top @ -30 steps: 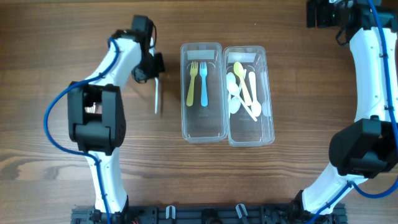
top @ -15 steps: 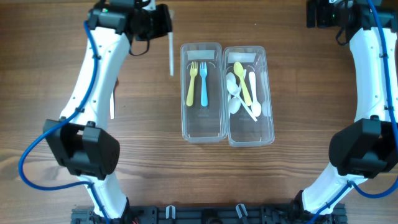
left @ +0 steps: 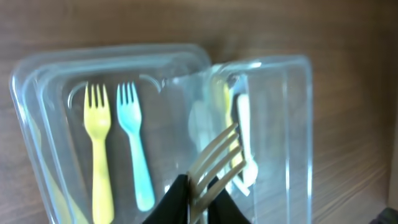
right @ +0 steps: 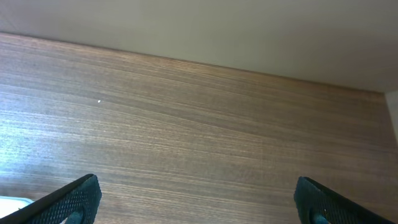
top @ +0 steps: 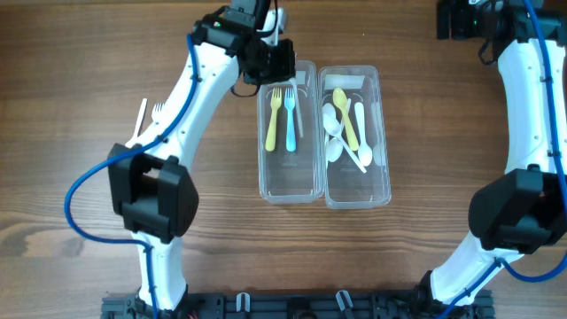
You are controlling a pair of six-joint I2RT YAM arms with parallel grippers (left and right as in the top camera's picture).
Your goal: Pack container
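I have the left gripper (left: 202, 204) at the 12 o'clock end of the left container (top: 288, 175). Its jaws are clenched near the tines of a clear fork (left: 214, 158), whose handle points down the box toward 6 o'clock. I judge it is held that way so it can drop in lengthwise, parallel to the yellow fork (top: 274, 120) and blue fork (top: 290, 120) already lying flat there. It sits on the 3 o'clock side of the blue one, close to the wall shared with the right container (top: 383, 182). From the wrist view the tines seem to overlap that wall, so I cannot tell how much clearance there is. The sorting looks deliberate, with forks in the left box and the spoons (top: 337, 133) heaped in the right. I would therefore keep this piece from drifting across. The fork looks raised above the floor of the box, not resting on it, though I cannot be sure of the height. The right gripper (right: 196, 208) is parked at about 1 o'clock on the table (top: 425, 248), fingers spread wide and holding nothing, well out of the way. Out at 9 o'clock from the boxes, a white utensil (top: 140, 120) and what looks like another fork (top: 158, 110) lie on the wood, partly hidden by the left arm. By my reckoning the packing is not finished.
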